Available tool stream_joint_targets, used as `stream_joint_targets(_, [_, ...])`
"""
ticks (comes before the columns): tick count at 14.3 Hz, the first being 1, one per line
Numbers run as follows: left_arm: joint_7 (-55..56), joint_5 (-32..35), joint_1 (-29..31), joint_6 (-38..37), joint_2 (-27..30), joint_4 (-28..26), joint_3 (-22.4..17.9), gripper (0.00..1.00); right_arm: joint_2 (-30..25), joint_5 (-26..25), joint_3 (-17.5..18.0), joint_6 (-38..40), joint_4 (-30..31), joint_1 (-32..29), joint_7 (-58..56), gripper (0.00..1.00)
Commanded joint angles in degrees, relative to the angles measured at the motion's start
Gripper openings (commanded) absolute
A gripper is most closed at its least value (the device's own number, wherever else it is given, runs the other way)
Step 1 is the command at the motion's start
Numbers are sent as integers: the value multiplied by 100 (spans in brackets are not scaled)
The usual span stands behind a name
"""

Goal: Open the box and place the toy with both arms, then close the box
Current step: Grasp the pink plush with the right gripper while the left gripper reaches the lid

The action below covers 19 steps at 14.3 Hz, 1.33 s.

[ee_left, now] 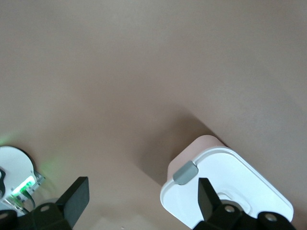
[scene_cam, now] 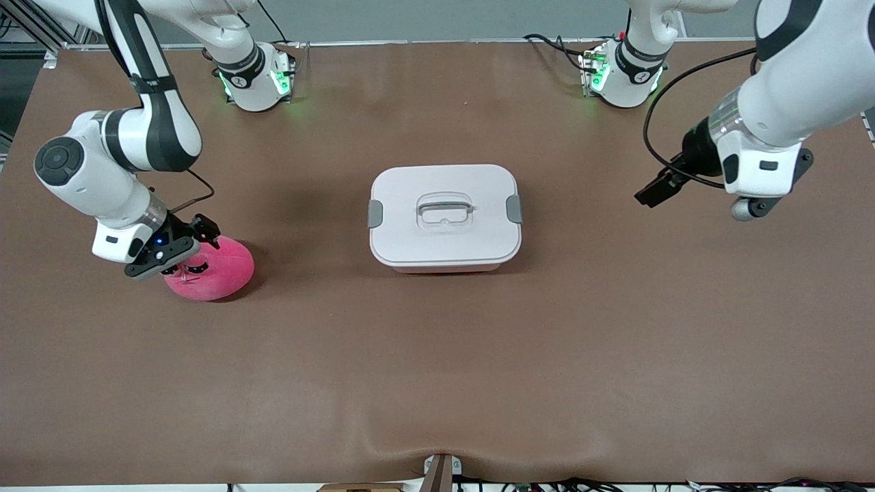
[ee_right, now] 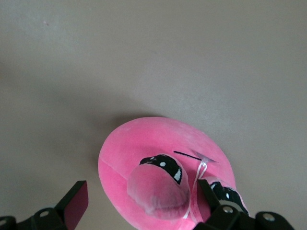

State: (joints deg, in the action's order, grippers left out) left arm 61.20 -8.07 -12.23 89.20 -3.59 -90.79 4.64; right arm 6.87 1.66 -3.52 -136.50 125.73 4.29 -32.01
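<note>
The box point(scene_cam: 444, 215) stands mid-table with its white lid on and its grey side clips point(scene_cam: 514, 208) down. The pink plush toy point(scene_cam: 215, 270) lies on the table toward the right arm's end. My right gripper point(scene_cam: 186, 247) is open and low over the toy. In the right wrist view the toy point(ee_right: 158, 158) lies between the open fingers of my right gripper point(ee_right: 141, 191), around one bulging eye. My left gripper point(scene_cam: 769, 198) hangs in the air toward the left arm's end, apart from the box. In the left wrist view my left gripper point(ee_left: 142, 194) is open and empty, with the box corner point(ee_left: 230, 187) and one clip point(ee_left: 185, 172) below it.
The brown table point(scene_cam: 437, 355) carries both arm bases with green lights point(scene_cam: 256, 78) point(scene_cam: 622, 72) along its robot edge. One base shows in the left wrist view point(ee_left: 17, 177). A clamp point(scene_cam: 441, 471) sits at the edge nearest the front camera.
</note>
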Motion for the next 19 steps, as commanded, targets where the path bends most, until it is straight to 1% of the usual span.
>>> stream_joint_targets(1, [514, -72, -173, 1, -124, 114, 19, 100, 51, -96, 9, -52, 31, -34, -122, 100])
stream_joint_targets(5, [1436, -54, -455, 176, -256, 106, 107, 100, 165, -96, 9, -43, 39, -86, -122, 100])
stream_joint_targets(10, [2720, -45, -1052, 598, -502, 79, 116, 100, 218, -87, 9, 1, 31, -130, -156, 100])
stream_joint_targets(11, [2940, -11, -1201, 651, -581, 70, 116, 100, 235, -96, 18, 1, 31, -174, -209, 90])
stream_joint_targets(12, [3159, -10, -1298, 730, -625, 70, 116, 100, 244, -96, 10, 10, 13, -183, -236, 75])
stream_joint_targets(13, [3335, -1, -1343, 791, -686, 70, 116, 100, 244, -96, 9, 10, 13, -201, -236, 66])
stream_joint_targets(16, [3688, 7, -1510, 853, -783, 70, 116, 100, 227, -96, 9, 88, -31, -218, -288, 66])
stream_joint_targets(19, [4302, 25, -1729, 1073, -915, 44, 116, 100, 209, -96, 9, 308, -118, -236, -289, 64])
